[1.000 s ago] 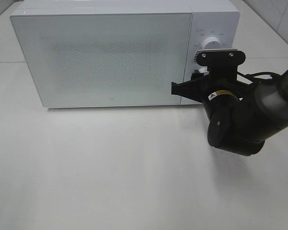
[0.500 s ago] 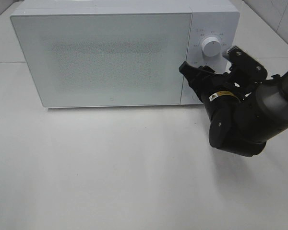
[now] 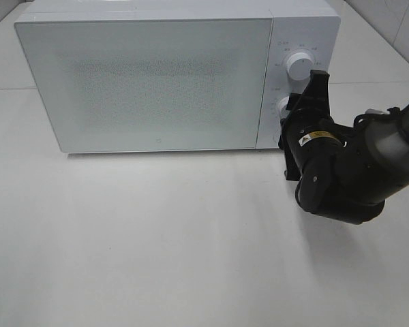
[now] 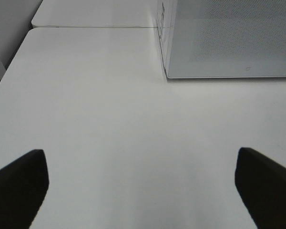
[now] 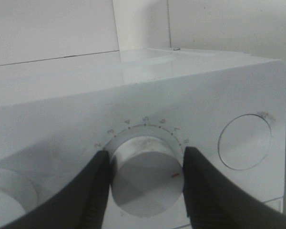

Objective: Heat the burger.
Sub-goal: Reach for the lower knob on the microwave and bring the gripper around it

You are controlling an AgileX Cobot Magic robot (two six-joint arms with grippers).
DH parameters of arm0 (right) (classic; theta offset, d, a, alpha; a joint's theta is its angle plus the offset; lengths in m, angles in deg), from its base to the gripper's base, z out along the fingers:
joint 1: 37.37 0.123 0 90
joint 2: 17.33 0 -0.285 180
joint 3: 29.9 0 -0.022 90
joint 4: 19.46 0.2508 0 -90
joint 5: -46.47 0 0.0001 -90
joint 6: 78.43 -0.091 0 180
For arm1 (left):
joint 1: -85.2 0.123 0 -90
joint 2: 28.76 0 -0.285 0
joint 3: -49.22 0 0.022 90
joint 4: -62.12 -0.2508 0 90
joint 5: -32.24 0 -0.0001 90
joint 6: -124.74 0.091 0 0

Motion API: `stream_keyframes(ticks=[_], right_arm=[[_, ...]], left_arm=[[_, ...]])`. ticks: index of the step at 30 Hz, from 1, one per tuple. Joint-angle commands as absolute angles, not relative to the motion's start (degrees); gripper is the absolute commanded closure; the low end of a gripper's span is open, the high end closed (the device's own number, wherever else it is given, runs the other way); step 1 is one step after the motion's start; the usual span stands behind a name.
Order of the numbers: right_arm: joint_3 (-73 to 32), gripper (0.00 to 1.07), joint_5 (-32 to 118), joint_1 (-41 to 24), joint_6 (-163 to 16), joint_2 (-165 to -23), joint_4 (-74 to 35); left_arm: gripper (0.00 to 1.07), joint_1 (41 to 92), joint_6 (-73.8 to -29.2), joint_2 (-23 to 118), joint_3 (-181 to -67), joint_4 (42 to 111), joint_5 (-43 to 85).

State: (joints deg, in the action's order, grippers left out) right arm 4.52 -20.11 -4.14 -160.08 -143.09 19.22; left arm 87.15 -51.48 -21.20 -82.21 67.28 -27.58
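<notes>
The burger is hidden; the white microwave (image 3: 157,82) has its door shut and the speckled window shows nothing inside. My right gripper (image 3: 288,110) is at the microwave's control panel, shut on the lower dial (image 3: 283,105). In the right wrist view the two black fingers (image 5: 93,191) press both sides of this dial (image 5: 144,174), which has a numbered scale and a small red mark. My left gripper (image 4: 143,191) is open and empty, low over the bare white table, to the left of the microwave.
The upper dial (image 3: 298,65) sits just above the right gripper. A round button (image 5: 243,141) lies beside the gripped dial. The white table (image 3: 157,238) stretches in front of the microwave. The right arm (image 3: 354,170) hangs over the table's right side.
The right wrist has rolled clockwise at the lower dial, from level to nearly upright, and the upper dial is still in view. The microwave and door have not moved.
</notes>
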Motion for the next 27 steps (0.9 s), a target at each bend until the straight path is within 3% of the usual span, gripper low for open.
stream_keyframes(ticks=[1,15,27], right_arm=[[2.91,1.03,-21.08,-3.97,-161.68,-142.40,10.45],[3.03,0.95,-20.79,-3.97,-158.70,-142.40,10.80],[3.03,0.62,-20.91,-3.86,-154.24,-142.40,15.44]], left_arm=[[0.06,87.21,-51.65,-22.75,-81.98,67.74,-27.18],[0.06,87.21,-51.65,-22.75,-81.98,67.74,-27.18],[0.06,87.21,-51.65,-22.75,-81.98,67.74,-27.18]])
